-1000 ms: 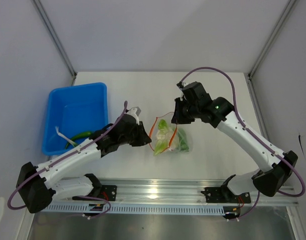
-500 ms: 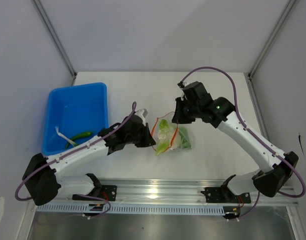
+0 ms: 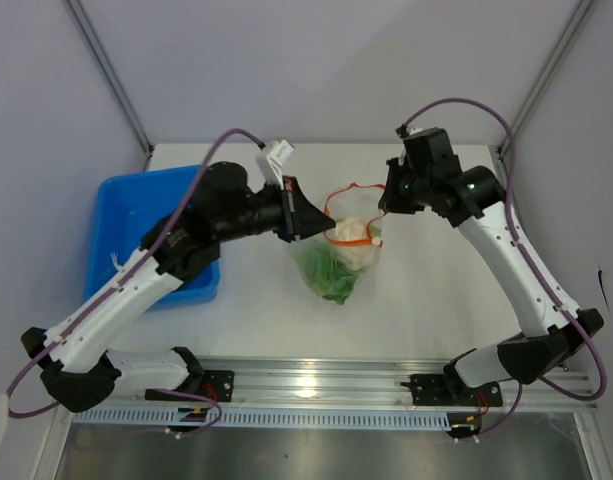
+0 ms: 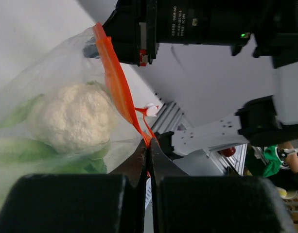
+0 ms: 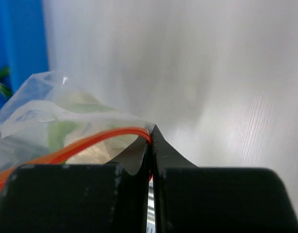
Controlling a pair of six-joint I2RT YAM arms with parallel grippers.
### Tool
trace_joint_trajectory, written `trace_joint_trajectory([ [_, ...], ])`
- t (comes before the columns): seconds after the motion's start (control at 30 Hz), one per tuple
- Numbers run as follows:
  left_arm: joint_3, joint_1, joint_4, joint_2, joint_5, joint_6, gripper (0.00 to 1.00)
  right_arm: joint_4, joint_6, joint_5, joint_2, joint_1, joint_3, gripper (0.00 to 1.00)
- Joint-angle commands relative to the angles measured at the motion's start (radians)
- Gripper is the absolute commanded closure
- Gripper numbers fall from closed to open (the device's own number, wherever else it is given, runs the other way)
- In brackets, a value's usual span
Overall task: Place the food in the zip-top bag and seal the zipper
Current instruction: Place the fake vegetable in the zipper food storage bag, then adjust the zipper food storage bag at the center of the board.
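Observation:
The clear zip-top bag [image 3: 338,262] hangs upright between my two grippers, above the table. Inside it are a white cauliflower-like piece [image 3: 354,232] and green leafy food [image 3: 331,278]. The orange-red zipper [image 3: 348,240] runs along the bag's mouth, which gapes as a loop. My left gripper [image 3: 321,224] is shut on the zipper's left end; in the left wrist view the gripper [image 4: 149,144] pinches the strip [image 4: 114,82] beside the cauliflower piece [image 4: 73,116]. My right gripper [image 3: 383,206] is shut on the right end; the right wrist view shows the gripper [image 5: 151,137] nipping the strip [image 5: 90,143].
The blue bin [image 3: 116,215] stands at the left, partly hidden under my left arm, with a pale piece [image 3: 115,263] showing at its near side. It also shows in the right wrist view [image 5: 17,43]. The metal rail [image 3: 316,385] runs along the table's near edge.
Both grippers have risen and moved toward the back, lifting the bag higher. The bag was already held up by its mouth before; now it hangs upright with the food settled at its bottom.

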Motion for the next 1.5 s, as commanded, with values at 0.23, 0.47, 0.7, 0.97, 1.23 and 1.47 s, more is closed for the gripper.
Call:
trace_joint_trajectory([
  [0.23, -0.310, 0.062, 0.108, 0.014, 0.146, -0.015, 0.99, 0.152, -0.017, -0.082, -0.115, -0.067, -0.265, 1.00],
  [0.47, -0.308, 0.094, 0.134, 0.094, 0.175, 0.004, 0.99, 0.126, -0.057, -0.068, -0.080, -0.096, -0.115, 1.00],
  [0.7, 0.026, 0.087, 0.045, 0.076, 0.241, 0.002, 0.99, -0.054, -0.081, -0.033, -0.075, -0.098, 0.199, 1.00],
  [0.97, -0.278, 0.079, 0.212, 0.059, 0.244, -0.061, 0.99, 0.089, -0.034, -0.097, -0.207, -0.098, -0.132, 1.00],
  [1.23, -0.377, 0.082, 0.303, 0.202, 0.271, -0.087, 0.99, 0.175, -0.035, -0.107, -0.151, -0.094, -0.264, 1.00],
  [1.47, -0.053, 0.067, 0.152, 0.144, 0.266, -0.058, 0.99, -0.007, -0.092, -0.025, -0.115, -0.096, 0.078, 1.00],
])
